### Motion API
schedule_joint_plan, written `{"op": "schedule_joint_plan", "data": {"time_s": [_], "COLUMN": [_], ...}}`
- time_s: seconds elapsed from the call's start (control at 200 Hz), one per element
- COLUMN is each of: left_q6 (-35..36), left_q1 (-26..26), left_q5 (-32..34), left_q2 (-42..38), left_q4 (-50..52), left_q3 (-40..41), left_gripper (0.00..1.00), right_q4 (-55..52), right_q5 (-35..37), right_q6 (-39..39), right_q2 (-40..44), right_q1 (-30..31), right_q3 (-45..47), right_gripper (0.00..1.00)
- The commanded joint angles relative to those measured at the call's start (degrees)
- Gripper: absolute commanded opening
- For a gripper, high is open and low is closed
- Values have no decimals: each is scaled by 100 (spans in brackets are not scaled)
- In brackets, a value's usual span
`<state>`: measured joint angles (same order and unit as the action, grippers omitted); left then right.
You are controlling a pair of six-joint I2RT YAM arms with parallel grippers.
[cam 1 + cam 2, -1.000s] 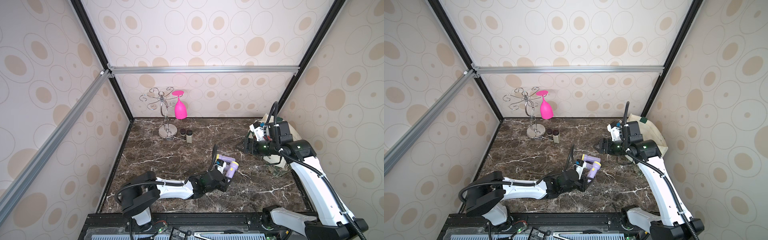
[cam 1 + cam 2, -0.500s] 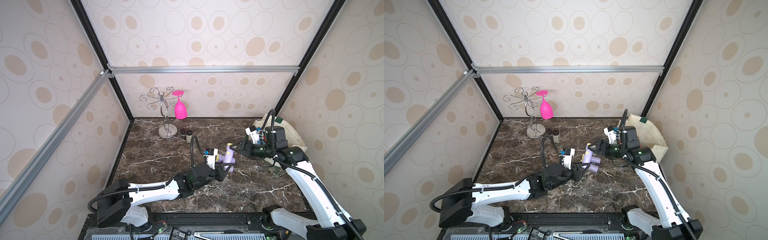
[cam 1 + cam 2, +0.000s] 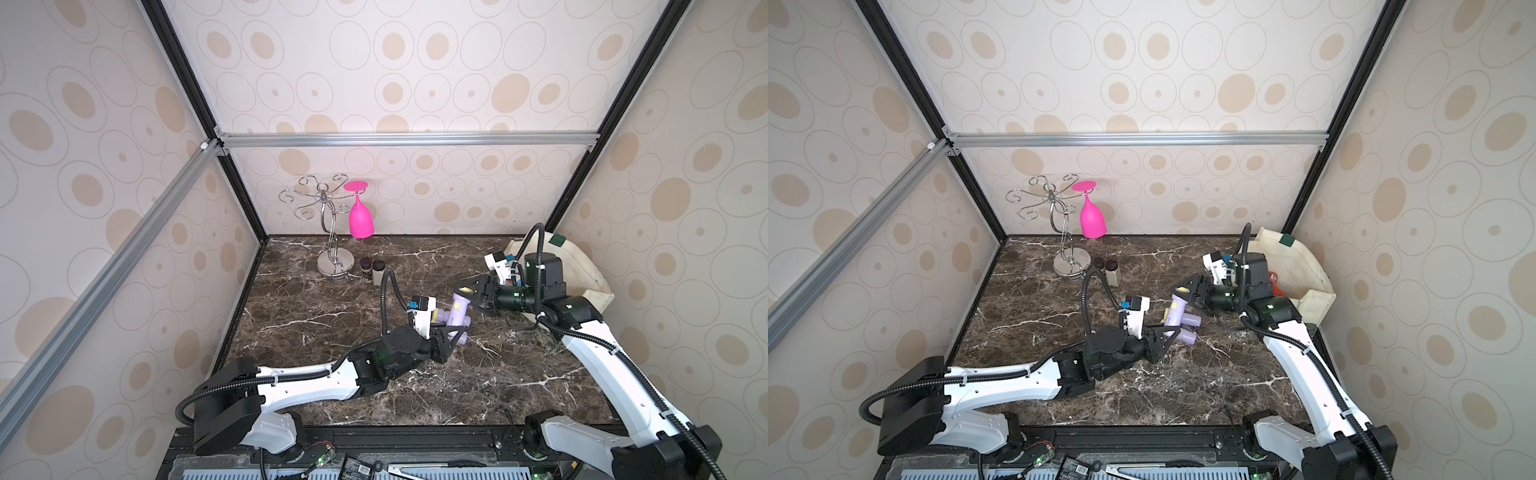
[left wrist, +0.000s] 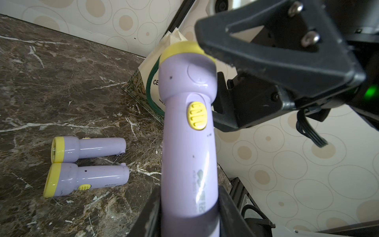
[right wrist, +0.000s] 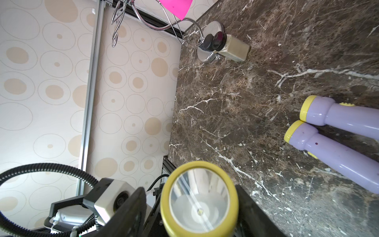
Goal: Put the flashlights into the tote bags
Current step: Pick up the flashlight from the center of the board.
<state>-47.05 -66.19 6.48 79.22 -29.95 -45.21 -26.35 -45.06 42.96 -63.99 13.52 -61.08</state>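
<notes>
In a top view the left claw (image 3: 454, 332) is clamped on the tail of a lilac flashlight (image 3: 455, 311), its yellow head reaching into the right claw (image 3: 473, 297), with the cream tote bag (image 3: 582, 270) behind that claw. The left wrist view shows two more flashlights (image 4: 88, 146) lying on the table (image 4: 61, 82) beside the left claw. In the right wrist view the right claw's jaws stand apart around the head, with a gap on one side.

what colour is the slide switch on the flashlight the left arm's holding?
Yellow slide switch on the lilac flashlight; clearest in the left wrist view.
</notes>
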Motion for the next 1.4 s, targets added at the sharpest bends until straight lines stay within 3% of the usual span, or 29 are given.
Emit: {"op": "schedule_joint_plan", "data": {"time_s": [0.0,0.49,0.75,0.925,1.001,1.071,1.231,1.396], "left_q6": [127,117,152,134,119,98,23,-73], "left_q1": [36,37,41,42,39,44,40,32], "left_q5": [-37,-24,26,185,255,323,446,399], "left_q2": [-13,-10,-8,-7,-21,-47,-42,-38], "left_q4": [-268,-248,-170,65,145,200,438,425], "left_q3": [-292,-295,-287,-280,-265,-219,-174,-44], "left_gripper": [0,0,0,65,85,99,100,100], "right_q4": [245,-66,-718,-1455,-1766,-2084,-2752,-3079], "right_q5": [-91,108,415,1091,1382,1708,2643,3442], "right_q6": [84,-255,-853,-1462,-1707,-1939,-2444,-2635], "right_q2": [-21,-110,-167,-159,-228,-342,-750,-1250], "right_q1": [54,175,174,177,173,169,46,-522], "right_q3": [40,-44,-489,-1002,-1252,-1558,-2379,-3118], "right_gripper": [65,48,15,0,0,0,0,0]}}
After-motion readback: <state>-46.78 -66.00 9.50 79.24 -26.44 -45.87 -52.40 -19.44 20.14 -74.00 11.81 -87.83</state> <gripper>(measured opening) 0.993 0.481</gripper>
